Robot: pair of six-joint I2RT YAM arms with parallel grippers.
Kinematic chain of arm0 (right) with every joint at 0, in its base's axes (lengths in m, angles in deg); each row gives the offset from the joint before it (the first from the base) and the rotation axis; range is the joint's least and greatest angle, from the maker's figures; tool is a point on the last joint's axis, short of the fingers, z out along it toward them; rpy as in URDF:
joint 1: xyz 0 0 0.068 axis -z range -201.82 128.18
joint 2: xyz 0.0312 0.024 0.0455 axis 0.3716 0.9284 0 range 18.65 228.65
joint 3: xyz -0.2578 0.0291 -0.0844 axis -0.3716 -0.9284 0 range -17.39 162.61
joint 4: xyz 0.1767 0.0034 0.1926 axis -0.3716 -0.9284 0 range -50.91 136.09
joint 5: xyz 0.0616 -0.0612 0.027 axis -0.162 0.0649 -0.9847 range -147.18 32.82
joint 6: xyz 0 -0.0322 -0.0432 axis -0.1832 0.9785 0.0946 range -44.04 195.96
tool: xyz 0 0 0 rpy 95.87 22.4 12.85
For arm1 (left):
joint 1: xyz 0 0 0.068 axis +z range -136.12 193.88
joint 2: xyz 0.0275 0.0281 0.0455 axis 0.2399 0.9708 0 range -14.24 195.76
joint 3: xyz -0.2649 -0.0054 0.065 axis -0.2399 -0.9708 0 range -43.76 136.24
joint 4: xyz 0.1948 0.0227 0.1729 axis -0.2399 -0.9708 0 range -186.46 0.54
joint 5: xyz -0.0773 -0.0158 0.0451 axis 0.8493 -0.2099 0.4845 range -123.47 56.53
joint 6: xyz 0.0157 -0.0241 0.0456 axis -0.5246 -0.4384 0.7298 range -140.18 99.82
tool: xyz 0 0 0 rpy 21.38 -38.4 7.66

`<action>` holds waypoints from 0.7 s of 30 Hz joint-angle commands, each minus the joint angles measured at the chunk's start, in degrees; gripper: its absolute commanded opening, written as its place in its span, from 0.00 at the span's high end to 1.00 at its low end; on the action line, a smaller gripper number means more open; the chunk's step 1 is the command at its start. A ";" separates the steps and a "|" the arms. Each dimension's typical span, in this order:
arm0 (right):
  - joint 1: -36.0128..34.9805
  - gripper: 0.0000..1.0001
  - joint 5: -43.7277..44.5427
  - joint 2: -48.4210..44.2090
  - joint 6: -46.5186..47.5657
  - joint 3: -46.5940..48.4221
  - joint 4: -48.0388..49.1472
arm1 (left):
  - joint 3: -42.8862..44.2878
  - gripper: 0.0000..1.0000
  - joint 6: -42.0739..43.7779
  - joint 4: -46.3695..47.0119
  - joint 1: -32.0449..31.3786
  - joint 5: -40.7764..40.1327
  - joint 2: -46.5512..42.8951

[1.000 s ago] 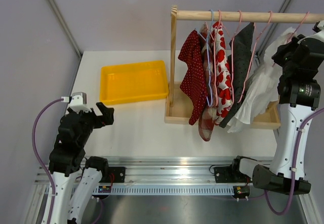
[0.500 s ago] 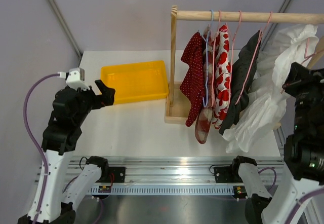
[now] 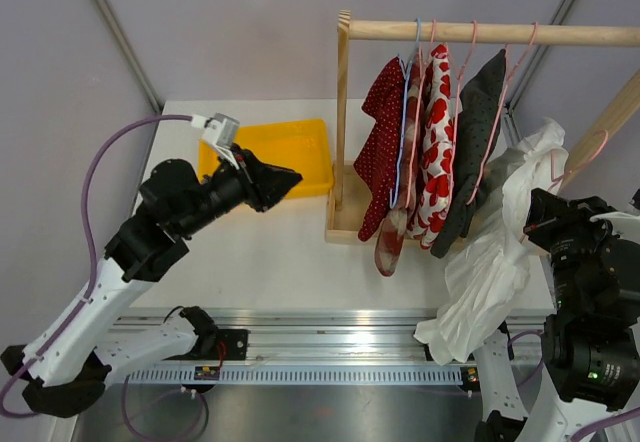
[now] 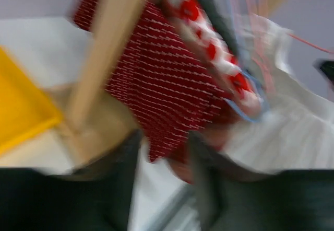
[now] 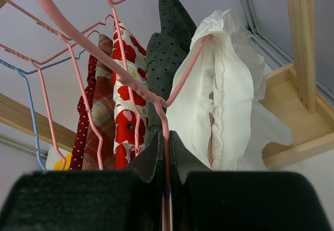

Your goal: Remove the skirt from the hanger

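The white ruffled skirt [image 3: 490,252] hangs on a pink wire hanger [image 3: 572,157] that is off the rail, held out in front of the rack's right end. My right gripper [image 5: 167,142] is shut on the hanger's wire [image 5: 130,77], and the skirt [image 5: 224,100] drapes just left of its fingers. My left gripper [image 3: 285,179] hovers over the yellow tray's right end, pointing at the rack. In its blurred wrist view the left gripper [image 4: 164,158] shows a narrow gap between the fingers with nothing in it.
A wooden rack with a top rail [image 3: 480,32] and post [image 3: 343,122] carries several hung garments: red dotted [image 3: 378,152], white with red hearts [image 3: 437,142], dark dotted [image 3: 478,132]. A yellow tray [image 3: 300,157] lies left of the rack.
My right arm pulled the hanger with the white skirt off the rail, down and toward the front right. My left arm swung up and right toward the rack, its jaws narrowing.
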 commanded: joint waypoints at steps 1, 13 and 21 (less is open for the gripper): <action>-0.45 1.00 -0.21 -1.13 -1.97 0.99 3.87 | -0.85 0.77 -2.72 11.79 -14.42 -0.79 0.49; -0.45 1.00 -1.61 -2.45 -2.94 0.64 2.29 | 19.19 0.01 11.95 12.31 -55.85 -25.16 28.33; -0.45 1.00 -1.96 -2.18 -2.77 3.71 0.45 | 24.38 0.01 12.41 14.15 -60.16 -30.79 41.36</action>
